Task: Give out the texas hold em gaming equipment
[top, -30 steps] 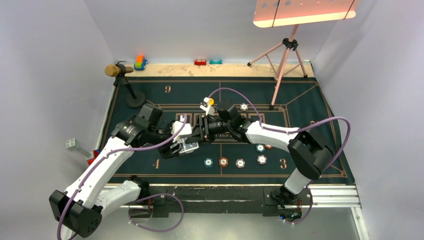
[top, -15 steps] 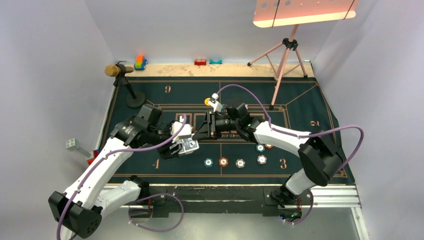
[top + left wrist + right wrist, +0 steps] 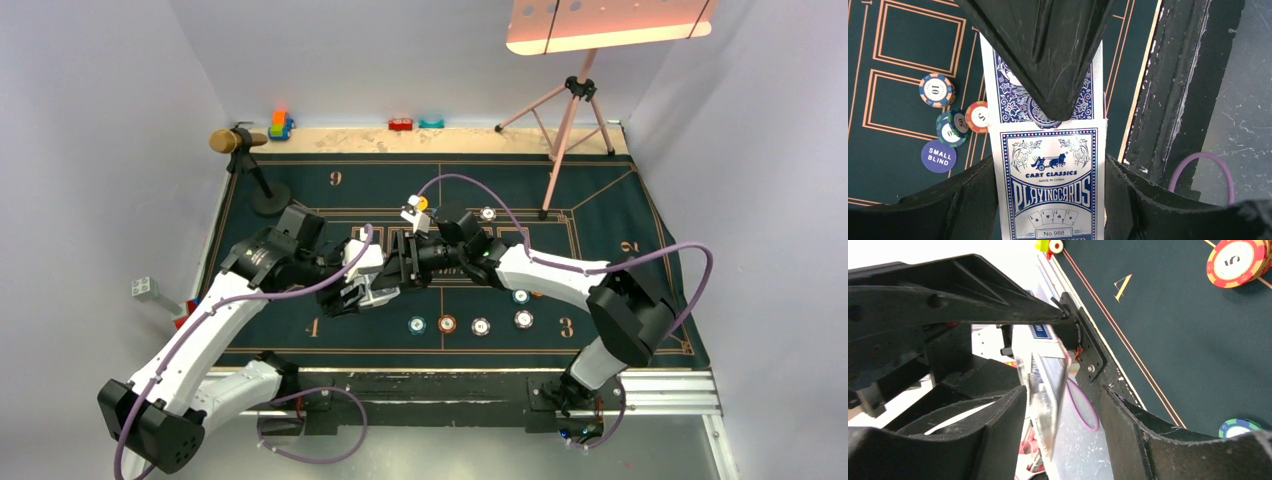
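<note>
Pale grey walls box in the worktop (image 3: 330, 140), and a dark green mat (image 3: 600, 200) with gold lines covers most of it. Both arms reach in over the mat: left arm (image 3: 200, 340) from the near left corner, right arm (image 3: 560, 275) from the near right, meeting nose to nose a touch nearer the left edge than the right. A pink tripod stand (image 3: 570, 120) rises by the far right corner, a microphone on its stand (image 3: 240, 145) sits by the far left, and small colourful toys (image 3: 280, 125) line the far edge.

Now the action! The left tool (image 3: 368, 292) is clamped on a pack of playing cards (image 3: 1048, 190), blue and white, its fingers (image 3: 968, 200) pressed against both long sides, the pack held off the mat. The right tool (image 3: 400, 262) has its jaws apart, straddling the pack's other end, one finger lying across the printed face. A gap shows beside the pack in the right wrist view, so no grip there.

Down on the mat, a row runs along the near edge: teal chip (image 3: 417, 325), orange-brown chip (image 3: 447, 324), then white-grey chips (image 3: 481, 326). Below the left tool, a navy disc (image 3: 938, 156) reading SMALL BLIND lies just beside three more chips (image 3: 936, 90).
</note>
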`<state>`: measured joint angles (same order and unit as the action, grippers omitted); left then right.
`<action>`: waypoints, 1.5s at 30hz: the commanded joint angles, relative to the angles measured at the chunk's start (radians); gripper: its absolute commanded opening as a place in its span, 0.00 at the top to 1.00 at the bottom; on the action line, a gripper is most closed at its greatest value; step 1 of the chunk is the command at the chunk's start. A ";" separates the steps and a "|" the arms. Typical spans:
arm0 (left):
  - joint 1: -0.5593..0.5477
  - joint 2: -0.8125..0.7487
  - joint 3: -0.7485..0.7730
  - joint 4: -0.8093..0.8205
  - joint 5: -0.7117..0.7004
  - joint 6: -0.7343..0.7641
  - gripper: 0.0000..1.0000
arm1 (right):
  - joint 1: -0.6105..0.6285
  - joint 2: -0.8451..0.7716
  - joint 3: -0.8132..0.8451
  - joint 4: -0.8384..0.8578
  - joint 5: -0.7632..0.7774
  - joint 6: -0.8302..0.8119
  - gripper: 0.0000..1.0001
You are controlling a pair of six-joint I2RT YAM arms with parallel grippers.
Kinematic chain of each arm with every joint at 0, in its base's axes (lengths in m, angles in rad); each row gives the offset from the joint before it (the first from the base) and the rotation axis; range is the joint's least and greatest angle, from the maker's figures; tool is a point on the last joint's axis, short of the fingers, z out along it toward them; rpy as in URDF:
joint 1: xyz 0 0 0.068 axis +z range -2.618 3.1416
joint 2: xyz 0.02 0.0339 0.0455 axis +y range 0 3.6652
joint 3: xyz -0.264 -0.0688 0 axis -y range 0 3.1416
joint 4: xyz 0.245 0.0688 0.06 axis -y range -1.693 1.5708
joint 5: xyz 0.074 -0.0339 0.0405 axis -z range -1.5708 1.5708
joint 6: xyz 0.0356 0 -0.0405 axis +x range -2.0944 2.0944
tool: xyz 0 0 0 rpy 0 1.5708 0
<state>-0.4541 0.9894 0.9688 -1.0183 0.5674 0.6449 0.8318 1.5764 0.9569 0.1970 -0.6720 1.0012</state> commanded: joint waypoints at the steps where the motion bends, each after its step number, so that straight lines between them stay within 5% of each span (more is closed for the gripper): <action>1: -0.003 -0.004 0.060 0.020 0.046 -0.014 0.50 | 0.003 0.022 0.035 0.015 0.003 -0.006 0.43; 8: -0.003 -0.017 0.046 0.027 0.052 -0.022 0.51 | -0.014 -0.016 -0.019 0.022 0.009 0.001 0.56; 36: -0.001 -0.073 -0.045 0.113 0.113 -0.107 0.56 | -0.085 -0.150 -0.040 -0.094 0.029 -0.046 0.60; 45: 0.005 -0.075 -0.050 0.127 0.114 -0.118 0.57 | -0.109 -0.208 -0.043 -0.159 0.059 -0.067 0.78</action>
<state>-0.4538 0.9314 0.9199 -0.9375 0.6411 0.5388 0.7372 1.4189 0.8894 0.0753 -0.6392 0.9653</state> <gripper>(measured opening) 0.704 0.257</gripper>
